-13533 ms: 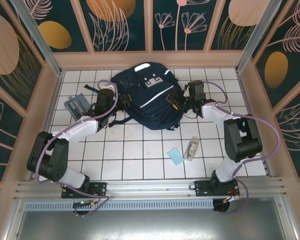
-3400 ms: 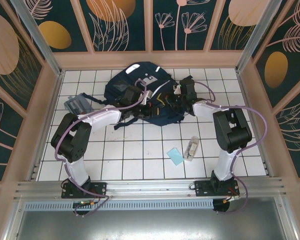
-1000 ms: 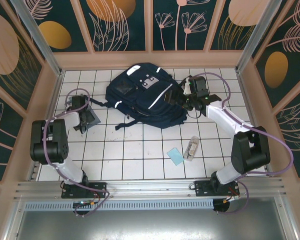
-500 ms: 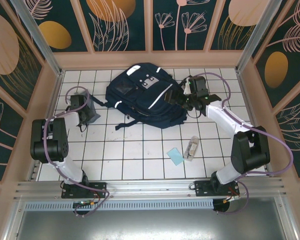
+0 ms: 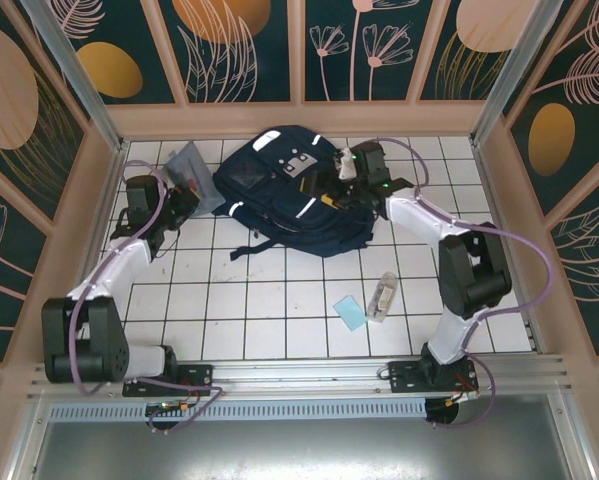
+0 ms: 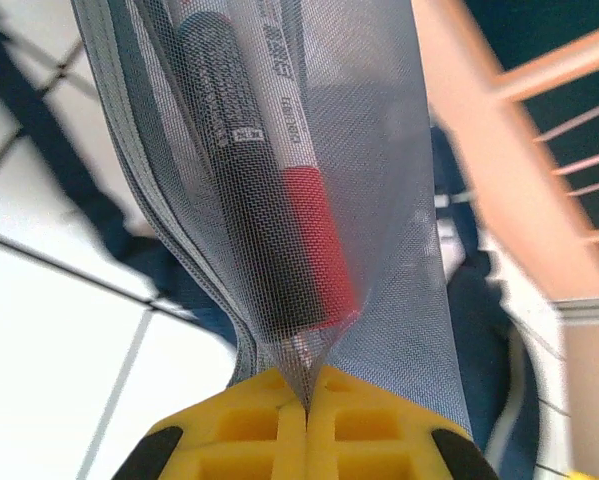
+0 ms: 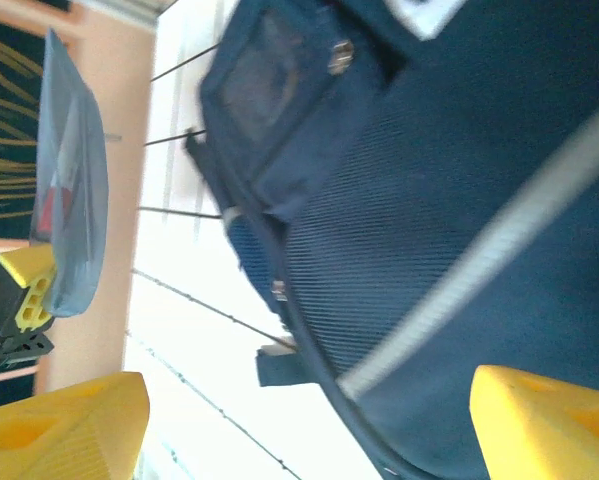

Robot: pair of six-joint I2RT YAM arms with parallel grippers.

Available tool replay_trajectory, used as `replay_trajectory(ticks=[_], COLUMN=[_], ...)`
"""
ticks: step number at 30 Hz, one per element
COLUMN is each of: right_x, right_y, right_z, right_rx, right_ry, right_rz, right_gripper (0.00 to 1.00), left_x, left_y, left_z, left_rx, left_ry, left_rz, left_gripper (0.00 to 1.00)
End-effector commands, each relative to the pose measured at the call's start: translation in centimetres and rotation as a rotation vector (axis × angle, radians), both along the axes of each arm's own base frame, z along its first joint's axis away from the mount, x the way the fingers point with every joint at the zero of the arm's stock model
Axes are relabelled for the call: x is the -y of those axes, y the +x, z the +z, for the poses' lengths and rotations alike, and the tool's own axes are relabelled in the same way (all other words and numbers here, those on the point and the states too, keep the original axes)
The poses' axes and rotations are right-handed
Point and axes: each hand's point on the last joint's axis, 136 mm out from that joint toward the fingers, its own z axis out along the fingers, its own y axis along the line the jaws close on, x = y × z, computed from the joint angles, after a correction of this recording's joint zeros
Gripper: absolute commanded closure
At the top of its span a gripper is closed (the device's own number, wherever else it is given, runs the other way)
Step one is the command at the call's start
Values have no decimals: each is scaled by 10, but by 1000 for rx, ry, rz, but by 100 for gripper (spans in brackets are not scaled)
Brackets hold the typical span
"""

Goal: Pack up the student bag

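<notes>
left gripper (image 6: 307,420) clamped on a mesh pouch (image 6: 379,150) holding markers (image 6: 249,200), beside the bag (image 5: 284,195); right gripper (image 7: 304,420), fingers wide apart, over the bag.

A grey mesh pouch (image 5: 189,160) (markers (image 6: 244,150) inside) is far left; a blue card (image 5: 350,312) lies just beside a clear case (image 5: 382,297).

On my white-tiled surface (image 5: 279,310) the bag (image 5: 289,195) lies by the far edge. Toward my near right corner lie a blue card (image 5: 350,313) and, just beside it, a clear case (image 5: 383,296).
</notes>
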Motion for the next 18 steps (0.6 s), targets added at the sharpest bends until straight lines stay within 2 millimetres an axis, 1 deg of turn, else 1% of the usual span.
replay_trajectory(ticks=[1,4,7,9,12,14,17,18], right_x=[-43,-62,-75,-80,-78,-78,-82,-92], right_y=[-2,-6,-10,-12,-12,-10,-5,-11], right_z=[30,39,48,53,62,62,54,52], right_rx=[35,43,45,56,86,90,63,54], right_ry=[146,225,287,311,334,331,327,332], right_rz=[101,138,170,183,173,167,167,186], right_gripper=[15,13,12,12,12,13,16,19], left_x=[31,50,71,88,116,133,158,167], left_y=[-8,-15,-17,-18,-20,-23,-27,-29], left_z=[29,41,42,38,24,20,20,19], left_rx=[93,152,164,152,116,112,114,112], left_ry=[-97,-163,-150,-139,-138,-143,-136,-133], left_rz=[-52,-73,-109,-149,-211,-244,-295,-314], left_gripper=[100,100,100,100,100,100,100,100])
